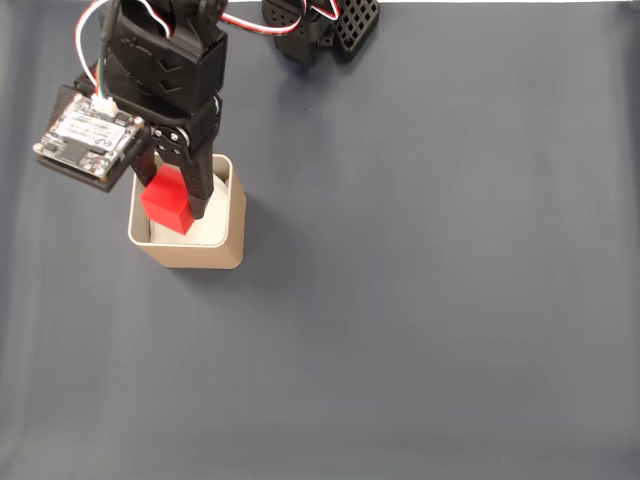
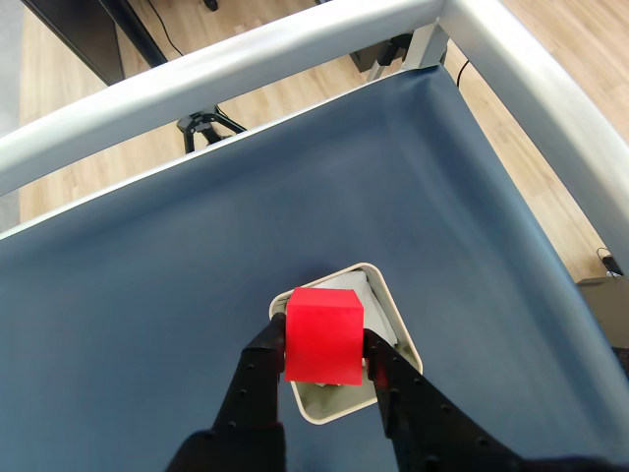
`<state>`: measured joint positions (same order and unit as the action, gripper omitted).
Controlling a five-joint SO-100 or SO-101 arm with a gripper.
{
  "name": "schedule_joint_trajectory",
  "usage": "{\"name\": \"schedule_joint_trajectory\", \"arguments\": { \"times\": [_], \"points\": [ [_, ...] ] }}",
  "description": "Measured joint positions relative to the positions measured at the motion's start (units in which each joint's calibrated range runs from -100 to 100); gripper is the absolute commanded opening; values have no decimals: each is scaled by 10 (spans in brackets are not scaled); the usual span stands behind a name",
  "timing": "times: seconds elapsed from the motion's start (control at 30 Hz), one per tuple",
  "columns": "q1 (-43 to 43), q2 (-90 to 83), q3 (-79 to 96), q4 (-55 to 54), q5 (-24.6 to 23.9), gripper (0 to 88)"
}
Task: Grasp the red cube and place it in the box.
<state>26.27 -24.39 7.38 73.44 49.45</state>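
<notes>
In the fixed view we see the arm cover the box's (image 1: 190,252) far rim and much of its white inside, while the red cube (image 1: 166,202) hides more of the floor. The gripper's (image 1: 172,205) left finger is mostly behind the cube. The top edge cuts off the arm's upper part. In the wrist view the cube (image 2: 324,334) screens the box's (image 2: 401,334) middle, and the bottom edge cuts the fingers (image 2: 257,393).

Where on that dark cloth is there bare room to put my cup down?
Everything right of and below the box in the fixed view is bare cloth. It's crowded at upper left, where the pincer holds the red cube over the box.
</notes>
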Motion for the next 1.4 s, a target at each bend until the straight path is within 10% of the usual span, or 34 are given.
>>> {"name": "schedule_joint_trajectory", "arguments": {
  "times": [1.2, 1.4],
  "points": [
    [19, -25, 54, 0, -5, 6],
    [19, -40, 70, -3, -5, 115]
  ]
}}
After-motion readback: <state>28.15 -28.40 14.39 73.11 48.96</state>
